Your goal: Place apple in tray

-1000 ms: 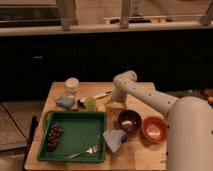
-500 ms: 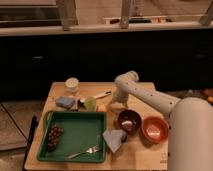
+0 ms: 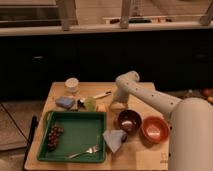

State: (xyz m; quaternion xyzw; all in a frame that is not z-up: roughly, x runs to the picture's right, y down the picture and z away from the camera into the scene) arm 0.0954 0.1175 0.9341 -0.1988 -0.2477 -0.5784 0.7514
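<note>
Little has moved: the arm stays lowered, its end effector [image 3: 116, 105] at the counter [image 3: 145, 160] just beyond the tray [image 3: 75, 113]'s far right corner; open or closed, I cannot tell. No apple in the tray, nor clearly visible anywhere; placing likely remains.

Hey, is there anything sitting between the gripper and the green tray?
Yes. The gripper sits low just beyond the far right corner of the tray, and a small pale object lies on the table between them.
</note>
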